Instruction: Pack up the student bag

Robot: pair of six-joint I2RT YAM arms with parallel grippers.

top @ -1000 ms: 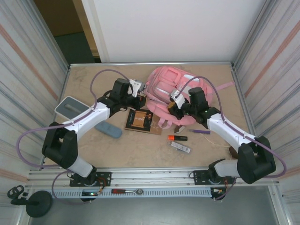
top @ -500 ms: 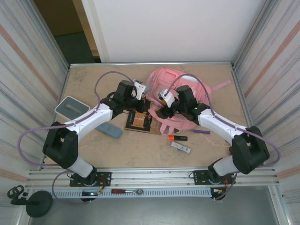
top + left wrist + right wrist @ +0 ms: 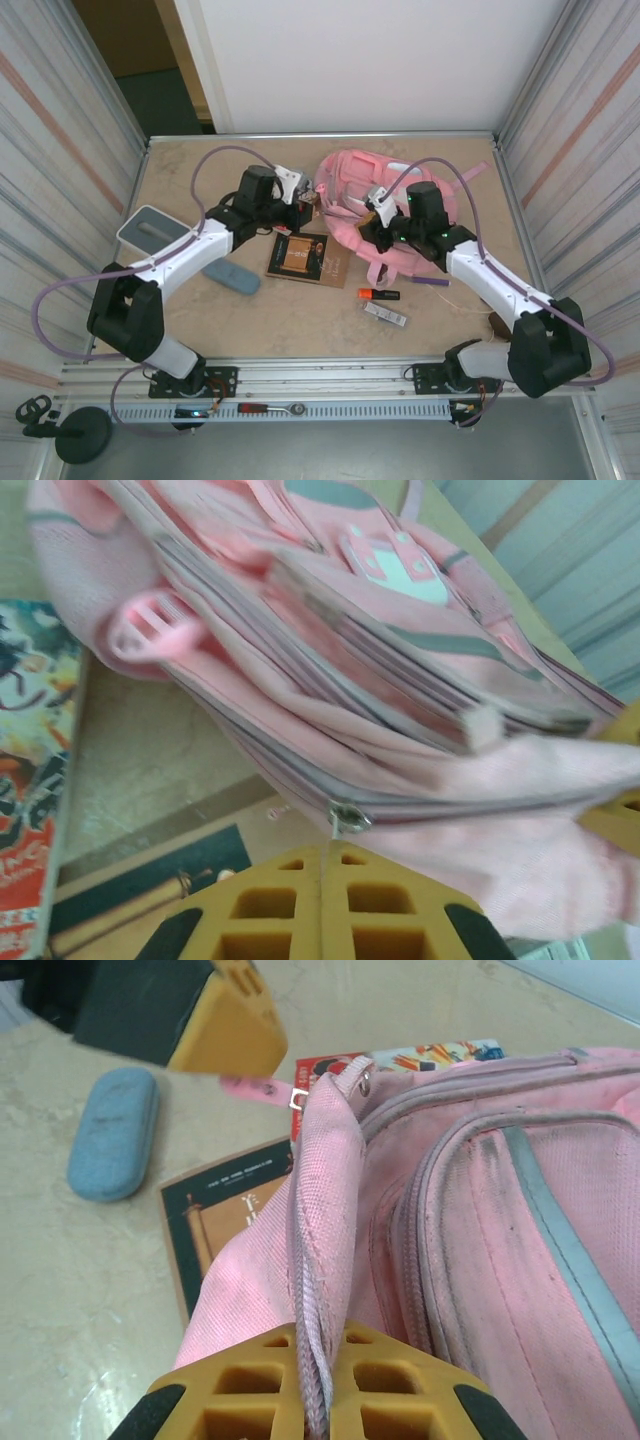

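Pink student bag (image 3: 372, 192): lies at the far centre-right of the desk (image 3: 190, 170), between the two arms, with its white patch (image 3: 400, 568) facing up.
Left pincer (image 3: 322, 885): clenched at the bag's left edge, its pads meeting right under the metal zip slider (image 3: 346, 818).
Right pincer (image 3: 316, 1385): clenched on a fold of the bag's zipped rim, the fabric pinched between its pads.
Dark-covered book (image 3: 298, 257): flat, just beside the bag's near edge.
Blue glasses case (image 3: 231, 277): left of the book, apart from it.
Orange highlighter (image 3: 378, 294): near side of the bag; a purple pen (image 3: 430, 281) lies to its right.
Grey box (image 3: 155, 230): at the desk's left edge.
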